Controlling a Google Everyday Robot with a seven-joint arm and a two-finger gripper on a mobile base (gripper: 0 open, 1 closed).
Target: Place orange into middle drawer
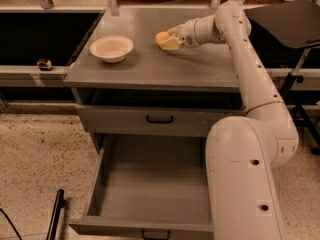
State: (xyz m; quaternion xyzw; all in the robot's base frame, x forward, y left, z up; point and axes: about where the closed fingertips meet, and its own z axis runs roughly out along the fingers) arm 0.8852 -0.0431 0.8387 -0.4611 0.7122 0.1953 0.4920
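The orange [161,36] lies on the grey cabinet top [150,66], at about its middle. My gripper [168,41] reaches in from the right at tabletop height and is right at the orange, touching or nearly touching its right side. The middle drawer [150,184] is pulled wide open below, its grey floor bare, with a black handle [155,233] on its front panel. My white arm [250,149] stands in front of the drawer's right part and hides it.
A shallow beige bowl [111,48] sits on the left of the cabinet top. The drawer front above [160,119] has a black handle. A black pole [55,214] lies on the speckled floor at the left. A dark chair [290,19] is at the right.
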